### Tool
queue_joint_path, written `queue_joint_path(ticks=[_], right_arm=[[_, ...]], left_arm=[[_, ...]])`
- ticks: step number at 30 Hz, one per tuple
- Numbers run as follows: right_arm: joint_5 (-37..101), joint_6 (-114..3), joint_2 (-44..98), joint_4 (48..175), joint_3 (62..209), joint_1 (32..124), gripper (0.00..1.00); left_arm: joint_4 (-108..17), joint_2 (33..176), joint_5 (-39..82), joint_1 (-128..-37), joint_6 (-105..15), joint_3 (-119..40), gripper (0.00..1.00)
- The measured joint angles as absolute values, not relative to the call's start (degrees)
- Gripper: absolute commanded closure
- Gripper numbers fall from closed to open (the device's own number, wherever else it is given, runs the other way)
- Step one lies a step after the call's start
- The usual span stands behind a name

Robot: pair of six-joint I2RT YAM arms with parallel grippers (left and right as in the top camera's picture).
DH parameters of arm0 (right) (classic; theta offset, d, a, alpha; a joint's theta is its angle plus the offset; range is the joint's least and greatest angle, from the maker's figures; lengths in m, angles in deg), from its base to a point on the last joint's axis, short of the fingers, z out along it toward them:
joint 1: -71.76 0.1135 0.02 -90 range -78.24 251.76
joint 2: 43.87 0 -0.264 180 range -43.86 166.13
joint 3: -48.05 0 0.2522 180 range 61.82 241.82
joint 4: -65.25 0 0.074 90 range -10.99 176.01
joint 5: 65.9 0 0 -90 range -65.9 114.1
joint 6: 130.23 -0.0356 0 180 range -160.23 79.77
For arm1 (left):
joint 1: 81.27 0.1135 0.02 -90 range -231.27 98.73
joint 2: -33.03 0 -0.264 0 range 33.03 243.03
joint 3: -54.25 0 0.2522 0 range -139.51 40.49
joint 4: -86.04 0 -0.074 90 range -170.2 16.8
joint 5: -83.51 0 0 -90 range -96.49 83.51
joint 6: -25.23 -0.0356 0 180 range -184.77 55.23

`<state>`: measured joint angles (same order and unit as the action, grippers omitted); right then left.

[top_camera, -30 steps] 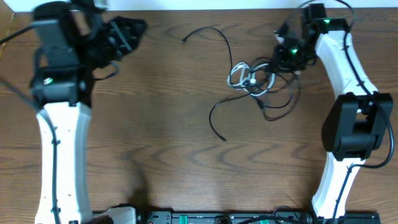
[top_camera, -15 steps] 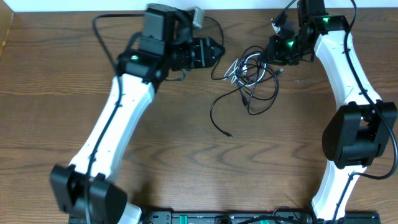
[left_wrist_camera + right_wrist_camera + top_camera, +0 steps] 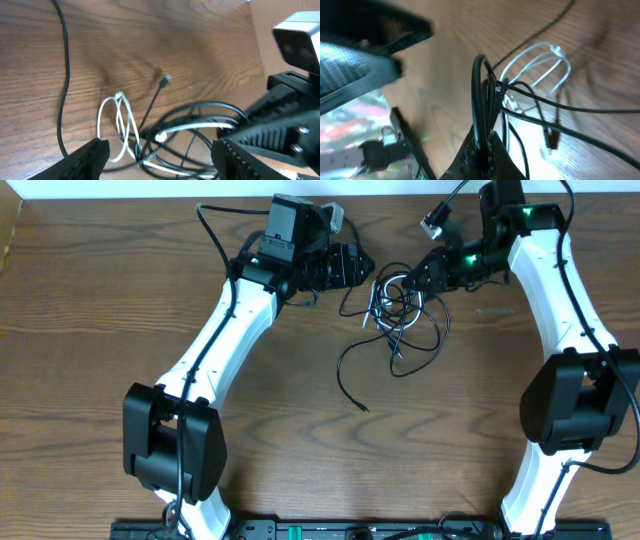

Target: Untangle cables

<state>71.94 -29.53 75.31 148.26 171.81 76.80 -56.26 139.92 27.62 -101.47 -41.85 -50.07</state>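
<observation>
The cables (image 3: 400, 310) lie as a tangle of thin black cords and one white cord at the table's top middle. A black tail (image 3: 345, 375) trails toward the front. My right gripper (image 3: 420, 276) is shut on a bundle of black cable loops (image 3: 481, 95), lifted at the tangle's right side. My left gripper (image 3: 364, 268) stands open just left of the tangle. In the left wrist view its fingers (image 3: 85, 161) flank the white cord's loops (image 3: 119, 120) and black loops (image 3: 200, 112) without touching them. A small black plug (image 3: 164, 80) lies beyond.
A separate black cord (image 3: 63, 75) runs along the wood left of the left gripper. The table's back edge (image 3: 400, 192) is close behind both grippers. Bare wood (image 3: 300, 450) spreads in front of the tangle. The left arm's gripper body (image 3: 365, 45) sits close to the right gripper.
My left arm has swung in from the far left to the tangle and its jaws have opened. My right gripper has drawn the held cables slightly left.
</observation>
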Motion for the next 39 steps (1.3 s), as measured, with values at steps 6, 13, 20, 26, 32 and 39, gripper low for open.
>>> queue_joint_path(ticks=[6,13,20,26,32,39], right_arm=[[76.09,-23.97,74.89,150.91,171.81,76.80,0.99],[78.36,-20.65,74.89,152.83,171.81,76.80,0.99],[78.91,-19.89,74.89,153.09,171.81,76.80,0.99],[79.24,-19.87,74.89,153.83,171.81,76.80,0.99],[79.39,-19.87,74.89,154.95,171.81,76.76,0.99],[77.62,-21.75,74.89,155.04,171.81,74.64,0.99]], left_arm=[[-56.24,140.01,27.64,-102.59,-45.68,-50.07,0.28],[-55.67,140.18,27.66,-105.01,-51.40,-49.79,0.30],[-52.21,142.81,27.64,-105.10,-54.79,-49.37,0.40],[-54.12,146.48,27.64,-105.10,-56.19,-49.09,0.62],[-58.71,149.19,27.79,-105.34,-56.43,-49.07,0.93],[-59.91,149.03,24.49,-105.56,-55.86,-49.07,0.92]])
